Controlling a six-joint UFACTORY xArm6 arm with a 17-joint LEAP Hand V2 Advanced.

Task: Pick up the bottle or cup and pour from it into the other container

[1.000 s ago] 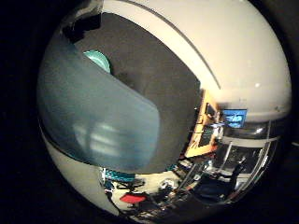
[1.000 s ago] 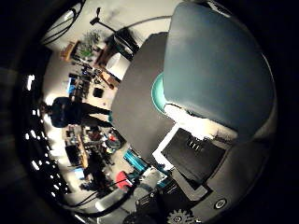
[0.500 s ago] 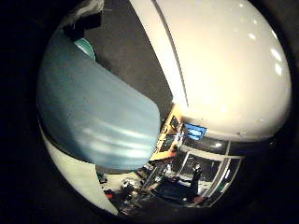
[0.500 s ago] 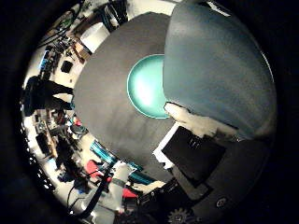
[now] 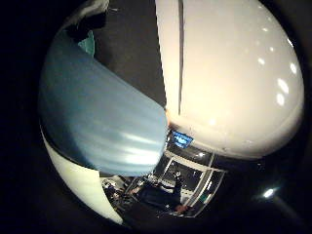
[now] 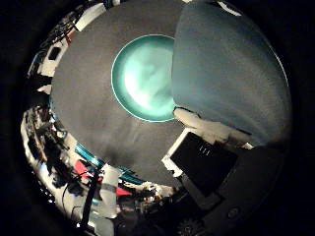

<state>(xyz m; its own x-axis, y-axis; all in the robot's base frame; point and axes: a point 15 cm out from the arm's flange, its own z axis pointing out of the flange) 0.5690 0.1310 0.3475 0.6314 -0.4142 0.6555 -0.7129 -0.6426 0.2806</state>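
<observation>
A pale blue cup point(image 6: 232, 67) fills much of the right thumb side palm view, close against the palm, and it also fills a large part of the right little finger side palm view point(image 5: 97, 109). My right hand point(image 6: 209, 149) shows white and black parts curled against the cup's side and is shut on it. A teal bowl point(image 6: 150, 77) stands open on the dark round table point(image 6: 91, 113), beside the cup's end and below the palm. A sliver of the bowl point(image 5: 89, 42) shows past the cup in the little finger side view. I cannot see what the cup holds.
The dark table point(image 5: 132, 39) shows beyond the cup. Room clutter with red and teal items point(image 6: 84, 169) lies past the table's edge. A wide white surface point(image 5: 239, 73) fills the rest of the little finger side view.
Both views have swung, so the hand has turned with the cup held the same way. The teal bowl has grown much larger and come to the middle of the thumb side view.
</observation>
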